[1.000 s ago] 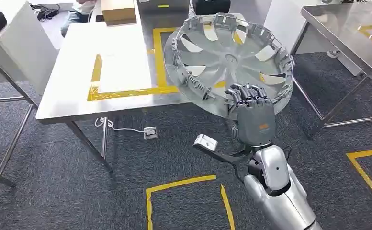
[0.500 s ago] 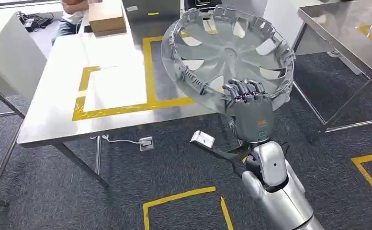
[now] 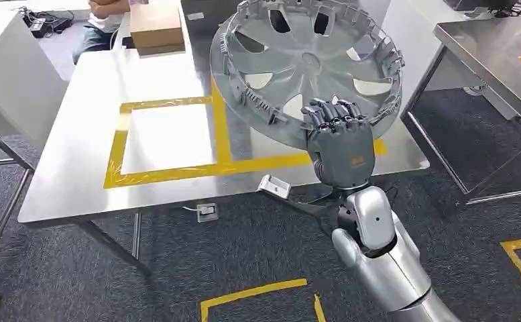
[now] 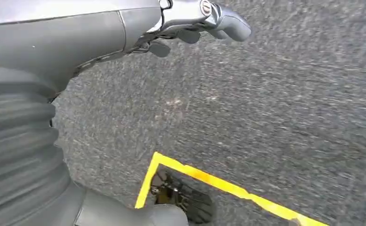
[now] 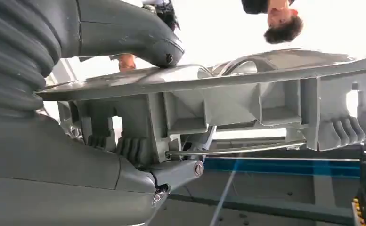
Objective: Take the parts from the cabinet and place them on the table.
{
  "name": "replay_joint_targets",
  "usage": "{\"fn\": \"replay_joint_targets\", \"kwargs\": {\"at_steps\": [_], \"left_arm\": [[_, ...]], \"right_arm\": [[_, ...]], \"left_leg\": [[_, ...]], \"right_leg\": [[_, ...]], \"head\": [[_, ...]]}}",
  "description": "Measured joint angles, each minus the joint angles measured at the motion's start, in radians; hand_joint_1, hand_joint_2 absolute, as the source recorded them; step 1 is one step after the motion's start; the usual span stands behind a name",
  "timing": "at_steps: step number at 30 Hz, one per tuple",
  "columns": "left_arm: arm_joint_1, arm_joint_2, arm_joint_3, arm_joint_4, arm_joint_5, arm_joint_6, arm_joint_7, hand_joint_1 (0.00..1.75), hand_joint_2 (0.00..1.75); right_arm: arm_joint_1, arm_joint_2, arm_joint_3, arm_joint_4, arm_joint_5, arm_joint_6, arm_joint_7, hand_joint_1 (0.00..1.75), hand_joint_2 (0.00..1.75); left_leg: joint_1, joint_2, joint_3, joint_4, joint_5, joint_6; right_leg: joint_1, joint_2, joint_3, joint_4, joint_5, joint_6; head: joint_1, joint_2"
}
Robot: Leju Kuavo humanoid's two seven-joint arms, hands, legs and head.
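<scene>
Right hand (image 3: 338,144) grips the near rim of the hubcap (image 3: 308,64): fingers over the edge in the head view, thumb (image 5: 124,28) pressed on the opposite face in the right wrist view. Hubcap is tilted, held in the air above the right part of the table (image 3: 63,181), not touching it. Left hand (image 4: 195,19) hangs over the carpet, holding nothing; how far its fingers are spread I cannot tell.

Risks, as judged:
- Grip is on one edge only, the rest of the disc cantilevered far from the hand. It may pivot or slip out if the wrist tilts quickly.
- Lowered at this tilt, the near rim would likely land first, and the cap could skid on the smooth steel top.
- Released too near the right edge of the table, it could slide off onto the floor.

Surroundings: yellow tape rectangle (image 3: 118,144) on the table left of the hubcap; a cardboard box (image 3: 153,27) at the far end; a seated person (image 3: 106,20) beyond it. A second steel table (image 3: 492,54) stands to the right, well apart. Nothing lies directly under the hubcap.
</scene>
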State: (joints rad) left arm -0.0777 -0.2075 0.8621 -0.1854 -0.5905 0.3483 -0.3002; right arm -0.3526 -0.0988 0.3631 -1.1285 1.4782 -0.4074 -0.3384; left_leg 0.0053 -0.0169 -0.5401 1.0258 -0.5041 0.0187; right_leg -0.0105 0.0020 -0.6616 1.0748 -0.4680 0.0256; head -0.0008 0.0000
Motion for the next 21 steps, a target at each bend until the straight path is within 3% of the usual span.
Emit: {"fn": "replay_joint_targets", "kwargs": {"at_steps": [1,2,3,4,6,7,8,10,11,12,13,15,16,17,18,19,20,21], "left_arm": [[-0.003,0.0,0.0,0.0,-0.001,0.0,0.001,0.0,1.75],[-0.006,0.0,0.0,0.0,-0.003,0.0,0.002,0.0,1.75],[-0.007,0.0,0.0,0.0,-0.005,0.0,0.005,0.0,1.75],[-0.009,0.0,-0.002,0.0,-0.008,0.001,0.006,0.0,1.75],[-0.013,0.0,-0.003,0.0,-0.012,0.003,0.011,0.0,1.75],[-0.016,-0.001,-0.003,0.0,-0.019,0.009,0.012,0.0,1.75],[-0.02,-0.002,-0.005,0.0,-0.027,0.013,0.018,0.0,1.75],[-0.019,-0.002,-0.022,0.0,-0.068,0.025,0.024,0.0,1.75],[-0.017,-0.002,-0.036,0.001,-0.098,0.034,0.031,0.0,1.75],[-0.016,-0.002,-0.048,0.001,-0.119,0.04,0.034,0.0,1.75],[-0.017,-0.002,-0.06,0.0,-0.13,0.042,0.035,0.0,1.75],[-0.016,-0.002,-0.075,0.0,-0.137,0.042,0.037,0.0,1.75],[-0.012,-0.002,-0.08,0.001,-0.138,0.042,0.037,0.0,1.75],[-0.013,-0.002,-0.084,0.002,-0.14,0.042,0.039,0.0,1.75],[-0.013,-0.004,-0.089,0.002,-0.141,0.043,0.039,0.0,1.75],[-0.01,-0.005,-0.094,0.002,-0.141,0.043,0.039,0.0,1.75],[-0.011,-0.007,-0.098,0.003,-0.142,0.044,0.039,0.0,1.75],[-0.013,-0.007,-0.1,0.002,-0.142,0.045,0.039,0.0,1.75]], "right_arm": [[-0.01,0.003,0.005,0.017,0.001,-0.002,-0.003,1.75,1.75],[-0.024,0.006,0.01,0.033,0.004,0.0,-0.003,1.75,1.75],[-0.037,0.014,0.013,0.043,0.005,-0.001,-0.005,1.75,1.75],[-0.058,0.018,0.018,0.062,0.005,-0.002,-0.01,1.75,1.75],[-0.091,0.037,0.03,0.106,0.003,-0.001,-0.013,1.75,1.75],[-0.109,0.042,0.035,0.126,0.003,-0.001,-0.019,1.75,1.75],[-0.127,0.049,0.039,0.147,0.0,-0.003,-0.023,1.75,1.75],[-0.165,0.07,0.051,0.198,-0.005,-0.005,-0.029,1.75,1.75],[-0.177,0.079,0.058,0.228,-0.007,-0.007,-0.032,1.75,1.75],[-0.182,0.086,0.063,0.243,-0.01,-0.008,-0.034,1.75,1.75],[-0.187,0.092,0.068,0.26,-0.013,-0.008,-0.036,1.75,1.75],[-0.197,0.102,0.073,0.285,-0.015,-0.008,-0.037,1.75,1.75],[-0.203,0.105,0.076,0.297,-0.015,-0.008,-0.037,1.75,1.75],[-0.21,0.11,0.081,0.31,-0.014,-0.01,-0.038,1.75,1.75],[-0.216,0.111,0.082,0.315,-0.014,-0.012,-0.038,1.75,1.75],[-0.221,0.112,0.083,0.321,-0.014,-0.013,-0.04,1.75,1.75],[-0.224,0.113,0.084,0.327,-0.015,-0.013,-0.039,1.75,1.75],[-0.226,0.113,0.085,0.332,-0.015,-0.013,-0.039,1.75,1.75]], "left_leg": [[-0.004,0.0,0.012,0.009,-0.012,-0.006],[-0.005,-0.004,0.009,0.003,-0.017,-0.012],[-0.005,-0.003,0.006,-0.008,-0.027,-0.019],[-0.006,-0.002,0.019,0.011,-0.019,-0.026],[-0.003,0.002,0.022,0.021,-0.029,-0.034],[-0.004,0.004,-0.001,0.07,-0.037,-0.039],[-0.002,0.006,-0.046,0.141,-0.053,-0.045],[0.0,0.007,-0.144,0.276,-0.119,-0.052],[0.0,0.007,-0.18,0.309,-0.137,-0.05],[0.0,0.008,-0.19,0.296,-0.12,-0.049],[0.0,0.008,-0.181,0.242,-0.071,-0.048],[0.001,0.011,-0.135,0.077,0.062,-0.043],[0.001,0.013,-0.13,0.007,0.116,-0.043],[-0.003,0.013,-0.134,0.002,0.083,-0.033],[-0.003,0.013,-0.126,0.007,0.102,-0.026],[-0.002,0.012,-0.125,0.005,0.105,-0.025],[0.0,0.011,-0.125,0.004,0.108,-0.027],[-0.001,0.008,-0.125,0.004,0.108,-0.027]], "right_leg": [[0.004,-0.004,-0.003,-0.045,0.06,-0.004],[0.009,-0.005,0.004,-0.04,0.038,-0.014],[0.009,-0.002,0.008,-0.042,0.045,-0.021],[0.007,-0.001,0.011,-0.048,0.042,-0.028],[0.002,0.001,0.039,-0.056,0.038,-0.044],[0.001,0.0,0.05,-0.057,0.033,-0.051],[0.002,0.0,0.053,-0.057,0.03,-0.055],[0.002,0.004,0.059,-0.057,0.019,-0.058],[0.002,0.007,0.067,-0.057,0.011,-0.057],[0.002,0.007,0.077,-0.057,0.003,-0.056],[0.002,0.007,0.09,-0.057,-0.006,-0.054],[0.001,0.006,0.114,-0.057,-0.023,-0.048],[0.003,0.005,0.116,-0.054,-0.031,-0.042],[0.006,0.008,0.112,-0.048,-0.036,-0.037],[0.007,0.009,0.108,-0.048,-0.044,-0.029],[0.009,0.008,0.112,-0.05,-0.047,-0.027],[0.01,0.008,0.112,-0.049,-0.043,-0.04],[0.011,0.008,0.113,-0.05,-0.042,-0.045]], "head": [[-0.001,0.0],[0.002,0.0],[0.001,0.0],[0.001,0.0],[0.002,0.0],[-0.004,0.0],[-0.006,0.0],[-0.006,0.0],[-0.007,0.0],[-0.007,0.0],[-0.007,0.0],[-0.007,0.0],[-0.007,0.0],[-0.009,0.0],[-0.007,0.0],[-0.006,0.0],[-0.007,0.0],[-0.006,0.0]]}}
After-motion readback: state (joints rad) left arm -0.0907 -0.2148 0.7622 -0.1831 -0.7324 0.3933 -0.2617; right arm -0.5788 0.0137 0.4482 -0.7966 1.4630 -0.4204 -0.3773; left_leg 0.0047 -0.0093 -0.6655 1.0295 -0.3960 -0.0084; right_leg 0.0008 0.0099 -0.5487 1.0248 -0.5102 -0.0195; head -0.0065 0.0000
